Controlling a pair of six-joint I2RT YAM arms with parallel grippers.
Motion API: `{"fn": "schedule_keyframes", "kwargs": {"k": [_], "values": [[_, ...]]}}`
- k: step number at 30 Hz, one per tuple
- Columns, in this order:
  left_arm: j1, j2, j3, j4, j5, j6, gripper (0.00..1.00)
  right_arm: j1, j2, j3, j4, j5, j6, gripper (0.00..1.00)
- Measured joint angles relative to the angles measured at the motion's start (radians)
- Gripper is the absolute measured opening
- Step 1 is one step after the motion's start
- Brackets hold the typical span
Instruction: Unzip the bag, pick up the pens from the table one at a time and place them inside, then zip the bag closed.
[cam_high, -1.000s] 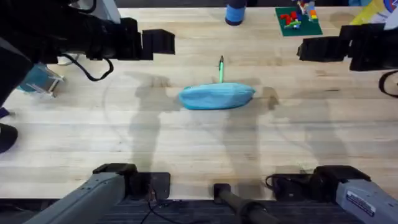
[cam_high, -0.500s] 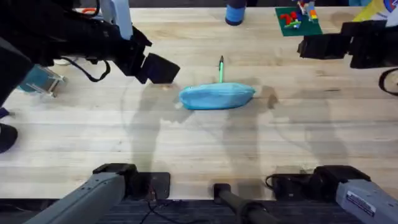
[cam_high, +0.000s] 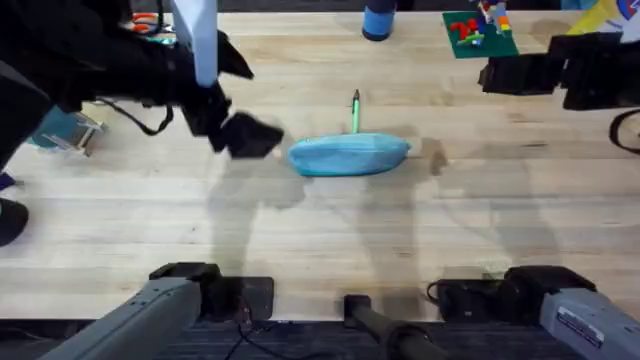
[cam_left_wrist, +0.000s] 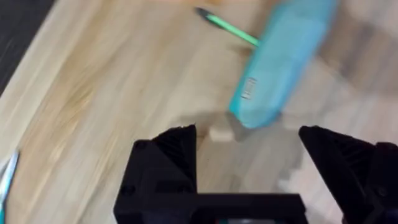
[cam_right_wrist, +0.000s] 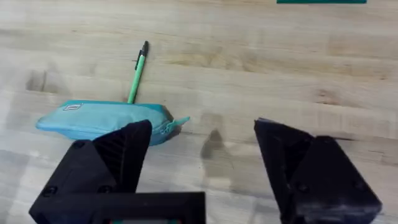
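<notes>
The light blue pencil pouch (cam_high: 349, 155) lies at frame centre on the wooden table (cam_high: 320, 240), zipped, a green pen (cam_high: 354, 112) touching its far edge. It looks soft, light, likely to slide; pinning one end seems wise. The left gripper (cam_left_wrist: 247, 163) hovers beside it, fingers wide, empty; the right gripper (cam_right_wrist: 202, 168), upper right, likewise.

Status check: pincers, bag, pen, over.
Left pincer open, empty, beside bag's end. Right pincer open, empty. Bag looks zipped; green pen on table behind it. Path clear.
</notes>
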Motion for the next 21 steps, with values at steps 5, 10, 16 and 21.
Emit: {"fn": "schedule_keyframes", "kwargs": {"k": [5, 10, 16, 21], "values": [[0.0, 0.0, 0.0, -0.114, 0.046, 0.267, 0.993, 0.0, 0.0, 0.0, 0.0, 0.0, 0.0, 0.996], [0.01, 0.001, 0.0, -0.158, 0.068, 0.433, 0.993, 0.0, 0.0, 0.0, 0.0, 0.0, 0.0, 0.996], [0.043, 0.063, 0.005, -0.166, 0.074, 0.535, 0.993, 0.0, 0.0, 0.0, 0.0, 0.0, 0.0, 0.996], [0.049, 0.148, 0.005, -0.169, 0.073, 0.558, 0.993, 0.0, 0.0, 0.0, 0.0, 0.0, 0.0, 0.996]]}}
